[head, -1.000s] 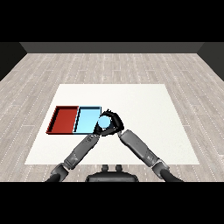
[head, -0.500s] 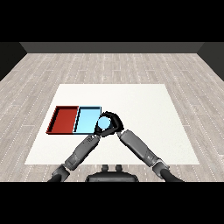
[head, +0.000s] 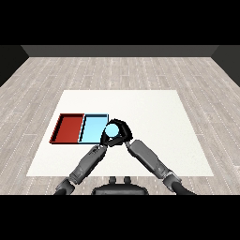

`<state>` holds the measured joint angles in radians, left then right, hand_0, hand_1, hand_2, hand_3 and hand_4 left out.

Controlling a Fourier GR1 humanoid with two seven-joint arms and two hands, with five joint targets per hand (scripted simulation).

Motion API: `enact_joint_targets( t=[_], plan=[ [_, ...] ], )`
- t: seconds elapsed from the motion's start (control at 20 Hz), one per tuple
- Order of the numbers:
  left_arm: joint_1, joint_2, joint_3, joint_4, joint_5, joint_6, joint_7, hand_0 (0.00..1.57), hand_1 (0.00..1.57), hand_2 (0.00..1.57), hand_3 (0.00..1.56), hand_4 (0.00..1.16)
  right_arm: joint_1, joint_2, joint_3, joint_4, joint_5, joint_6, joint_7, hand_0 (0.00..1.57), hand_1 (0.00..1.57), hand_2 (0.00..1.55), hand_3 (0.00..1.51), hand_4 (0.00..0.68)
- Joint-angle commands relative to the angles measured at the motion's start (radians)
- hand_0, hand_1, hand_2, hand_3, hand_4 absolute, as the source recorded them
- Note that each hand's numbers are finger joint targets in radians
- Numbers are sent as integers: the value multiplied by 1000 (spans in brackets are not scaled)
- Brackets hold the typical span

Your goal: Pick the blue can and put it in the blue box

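Black fingers of the right hand (head: 123, 131) stay curled round the blue can (head: 111, 131), which is still at the right edge of the light blue tray (head: 93, 130); left hand (head: 104, 142), fingers indiscernible, sits just below the can.

flat white bench (head: 154, 112) | shallow red tray (head: 69, 128) dark rim | shallow light blue tray (head: 93, 129) | light blue can (head: 112, 131) | black right hand (head: 123, 131), grey forearm | black left hand (head: 104, 140), grey forearm | floor (head: 42, 75) grey wood-plank pattern
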<state>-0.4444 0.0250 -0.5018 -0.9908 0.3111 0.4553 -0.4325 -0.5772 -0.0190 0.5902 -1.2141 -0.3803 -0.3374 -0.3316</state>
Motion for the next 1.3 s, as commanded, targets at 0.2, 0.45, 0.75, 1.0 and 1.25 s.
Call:
enact_joint_targets(
  t=[0.2,0.45,0.75,1.0,1.25],
  plan=[
    [-33,-24,8,42,36,-4,8,1571,1571,1516,1448,1097,34,18,-43,-35,17,32,45,0,0,0,0,0],
    [-29,-24,-36,40,62,31,-10,1571,1571,1546,1477,1138,10,18,-107,-2,18,92,28,0,0,0,0,0],
    [14,-16,33,15,-61,0,19,1571,1571,1571,1504,1134,89,4,-160,-53,19,141,53,0,0,0,0,0],
    [-20,-25,8,106,-28,44,-52,1571,1571,1571,1503,1133,177,-29,-143,-231,63,125,139,0,0,0,0,0],
    [-27,15,85,77,-69,-26,-11,1571,1571,1571,1502,1126,172,-54,-249,-305,37,165,177,0,0,0,0,0]
  ],
)
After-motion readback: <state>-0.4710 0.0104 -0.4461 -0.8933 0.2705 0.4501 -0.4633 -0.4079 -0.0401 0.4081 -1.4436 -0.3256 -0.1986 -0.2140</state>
